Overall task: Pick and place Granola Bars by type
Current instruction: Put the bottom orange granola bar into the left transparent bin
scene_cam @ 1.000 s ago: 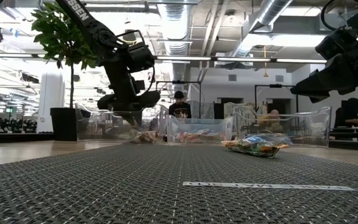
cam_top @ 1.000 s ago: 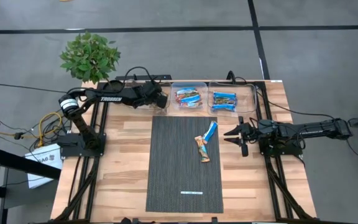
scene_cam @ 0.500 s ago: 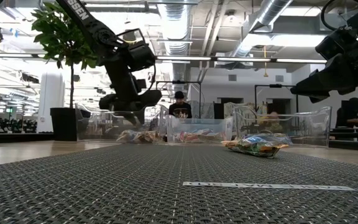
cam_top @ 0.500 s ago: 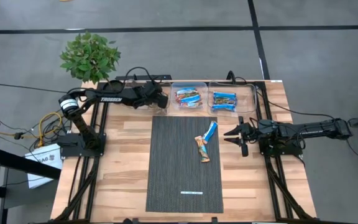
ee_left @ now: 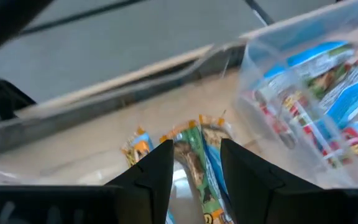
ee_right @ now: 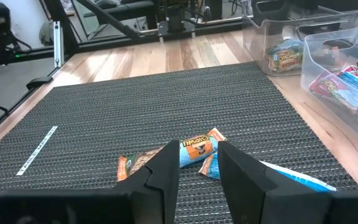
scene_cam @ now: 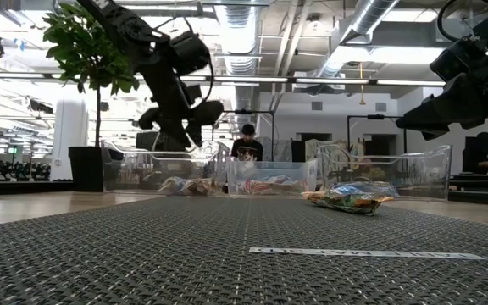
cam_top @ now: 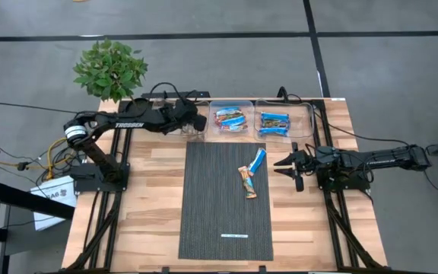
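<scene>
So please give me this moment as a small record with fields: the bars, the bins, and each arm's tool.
bars on mat: two granola bars touching near the right edge of the dark mat, one blue, one tan-orange
left bin: tan-orange bars
middle bin: blue and orange-red bars
right bin: bright blue bars
left tool: open, empty, above the left bin
right tool: open, empty, beside the mat's right edge, pointing at the two bars
white strip: on the mat, near edge
</scene>
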Motion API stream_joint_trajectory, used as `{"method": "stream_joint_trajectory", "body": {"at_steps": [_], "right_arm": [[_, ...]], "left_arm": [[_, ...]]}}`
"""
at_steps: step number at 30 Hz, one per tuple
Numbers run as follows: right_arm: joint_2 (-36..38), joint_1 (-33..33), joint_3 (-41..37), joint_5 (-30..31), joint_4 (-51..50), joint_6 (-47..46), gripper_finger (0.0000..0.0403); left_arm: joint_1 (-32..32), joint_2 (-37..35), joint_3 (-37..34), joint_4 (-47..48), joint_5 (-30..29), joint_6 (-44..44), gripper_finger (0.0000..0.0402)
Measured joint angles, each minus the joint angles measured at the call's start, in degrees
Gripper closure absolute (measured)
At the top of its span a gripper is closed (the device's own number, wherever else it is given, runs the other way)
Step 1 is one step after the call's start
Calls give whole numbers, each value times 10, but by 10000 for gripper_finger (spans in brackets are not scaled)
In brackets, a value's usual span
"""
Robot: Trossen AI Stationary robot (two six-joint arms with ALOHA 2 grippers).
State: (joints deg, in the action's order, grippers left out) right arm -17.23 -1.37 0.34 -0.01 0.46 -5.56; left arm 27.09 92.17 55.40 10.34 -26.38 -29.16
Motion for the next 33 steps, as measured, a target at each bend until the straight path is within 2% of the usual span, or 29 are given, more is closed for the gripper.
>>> {"method": "stream_joint_trajectory", "body": {"at_steps": [7,13,18,23,29,33], "right_arm": [[0,0,0,0,0,0,301],[0,0,0,0,0,0,301],[0,0,0,0,0,0,301],[0,0,0,0,0,0,301],[0,0,0,0,0,0,301],[0,0,0,0,0,0,301]], "left_arm": [[-42,-45,0,6,-41,24,275],[-94,-79,0,4,-47,37,275],[-154,-104,0,-7,-44,110,275],[-211,-114,0,-2,-42,238,275],[-275,-114,0,36,42,508,275],[-306,-105,0,62,52,634,275]]}}
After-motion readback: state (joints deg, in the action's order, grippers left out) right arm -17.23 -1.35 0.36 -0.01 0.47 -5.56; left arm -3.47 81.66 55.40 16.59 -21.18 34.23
